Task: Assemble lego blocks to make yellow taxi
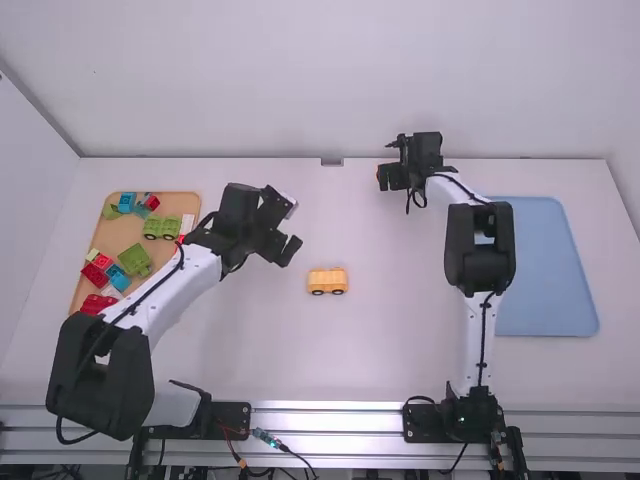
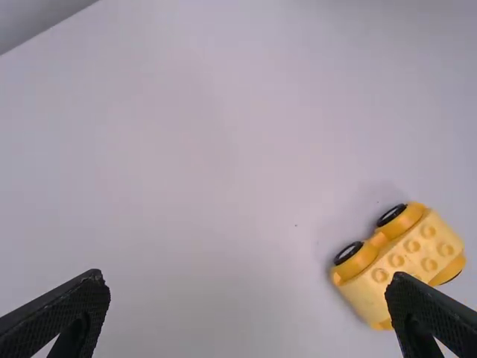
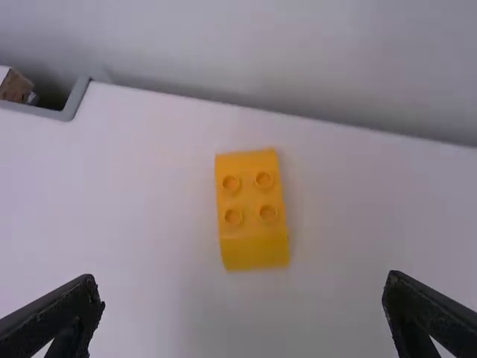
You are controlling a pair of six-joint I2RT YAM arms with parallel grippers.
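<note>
Smooth white links (image 1: 181, 292), bulky rounded black joints (image 1: 465, 250), thin black cables (image 1: 483, 340), flat black base plates (image 1: 233, 419)

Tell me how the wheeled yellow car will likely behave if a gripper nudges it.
The yellow car may well roll when pushed lengthwise, since it stands on black wheels. It seems unlikely to tip, being low and long on the table. Its blocky, plastic-looking body with molded studs should feel stiff and hardly give when squeezed.

The wheeled block (image 2: 406, 265) looks smooth plastic, the table (image 1: 400, 345) smooth and matt, the rail (image 1: 330, 411) shiny metal.
</note>
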